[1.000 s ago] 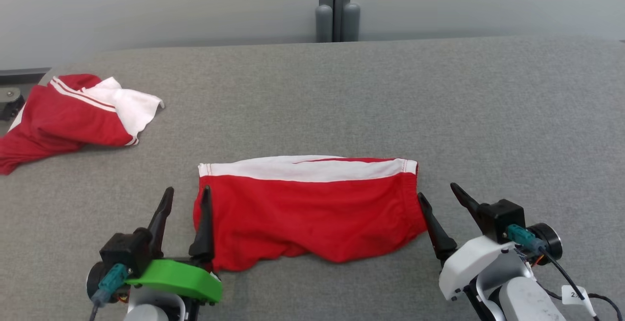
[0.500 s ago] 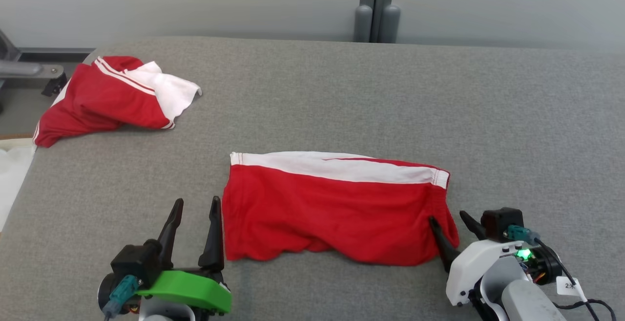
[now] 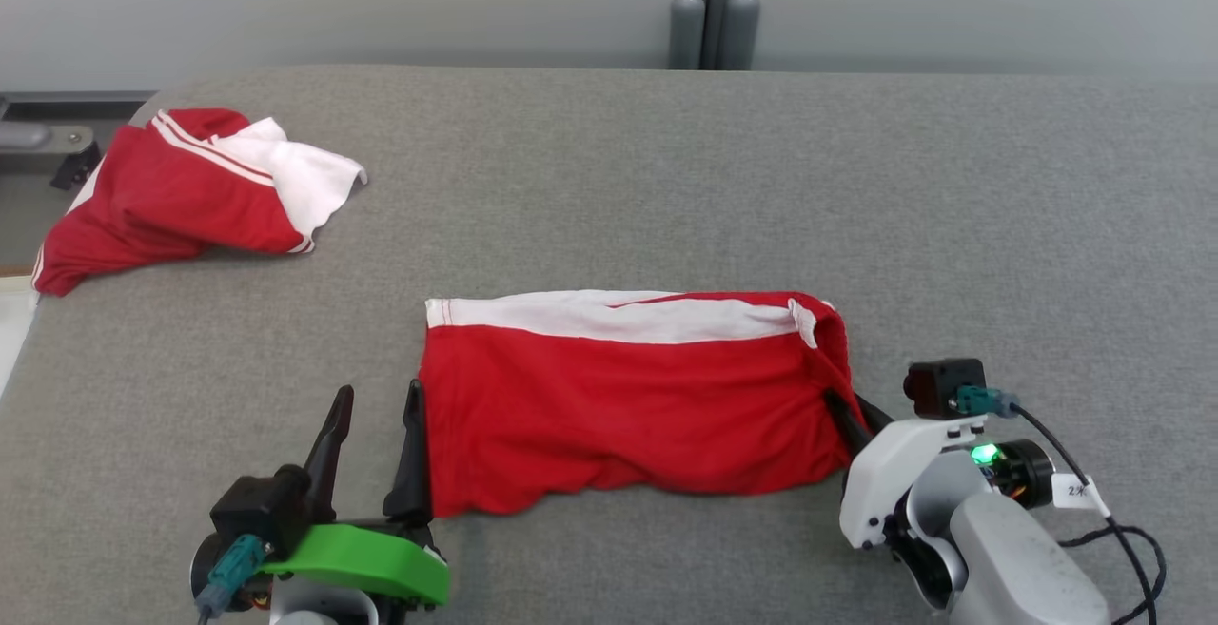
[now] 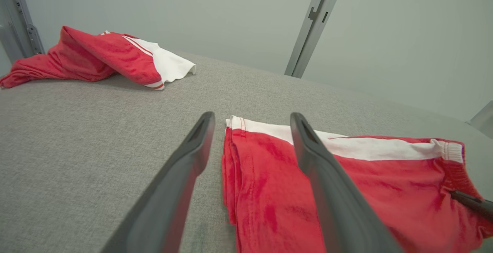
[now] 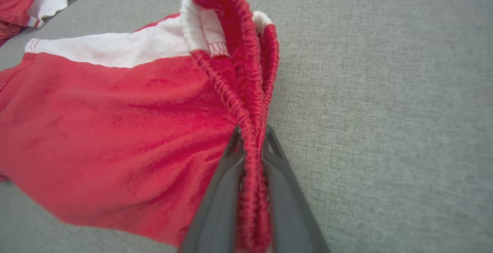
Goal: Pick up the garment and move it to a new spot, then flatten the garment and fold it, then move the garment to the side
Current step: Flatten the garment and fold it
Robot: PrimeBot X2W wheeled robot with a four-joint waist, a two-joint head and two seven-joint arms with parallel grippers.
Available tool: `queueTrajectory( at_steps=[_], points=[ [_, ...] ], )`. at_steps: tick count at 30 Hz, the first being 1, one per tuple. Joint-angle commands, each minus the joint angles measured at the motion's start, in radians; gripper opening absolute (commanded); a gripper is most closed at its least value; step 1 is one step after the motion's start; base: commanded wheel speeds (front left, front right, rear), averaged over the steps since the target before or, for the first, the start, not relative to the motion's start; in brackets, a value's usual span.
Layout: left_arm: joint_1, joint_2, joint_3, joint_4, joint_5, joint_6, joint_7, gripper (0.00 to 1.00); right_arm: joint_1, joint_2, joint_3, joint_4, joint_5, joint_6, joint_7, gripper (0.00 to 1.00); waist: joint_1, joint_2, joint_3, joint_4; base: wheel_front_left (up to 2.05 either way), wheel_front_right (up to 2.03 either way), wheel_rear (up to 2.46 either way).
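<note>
You have two garments on the grey table [image 3: 666,178] and two grippers at work. The one that matters is the folded red garment [image 3: 628,397] with the white band along its far edge. It lies flat in the middle of the table, just in front of the robot, between the two grippers.

Your right gripper [image 5: 252,133] has its two fingers pressed together on the garment's right end. They pinch the ribbed red waistband, which stands up in a narrow loop beyond the fingertips, with a bit of white lining showing inside.

Your left gripper [image 3: 378,389] has its jaws spread wide and grips nothing. In the left wrist view the garment's left edge lies between the two fingers, one finger over the cloth and the other over bare table.

The second garment [image 3: 181,192] is also red with white panels and stripes. It sits crumpled at the far left corner of the table, well apart from the folded one.
</note>
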Motion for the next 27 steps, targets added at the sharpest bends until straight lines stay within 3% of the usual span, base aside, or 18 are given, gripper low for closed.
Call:
queueTrajectory(
  at_steps=[1,14,21,27],
  points=[
    [-0.008,-0.003,0.006,-0.002,0.013,-0.006,0.000,1.00,-0.020,-0.015,-0.006,-0.001,0.001,-0.001,0.008,0.00,0.0000,0.0000,0.001,-0.020,0.00,0.00,0.00],
    [-0.020,-0.018,0.013,0.009,0.026,-0.019,0.000,1.00,0.014,-0.212,-0.115,-0.138,0.040,-0.001,0.132,0.00,0.0000,0.0000,0.018,-0.072,0.00,0.00,0.00],
    [-0.029,-0.021,0.014,0.016,0.036,-0.026,0.000,1.00,0.064,-0.183,-0.107,-0.268,0.132,-0.001,0.205,0.00,0.0000,0.0000,0.027,-0.076,0.00,0.00,0.00],
    [-0.039,-0.024,0.008,0.021,0.041,-0.027,0.000,1.00,0.049,-0.140,-0.015,-0.432,0.191,-0.001,0.259,0.00,0.0000,0.0000,0.035,-0.067,0.00,0.00,0.00]
  ],
)
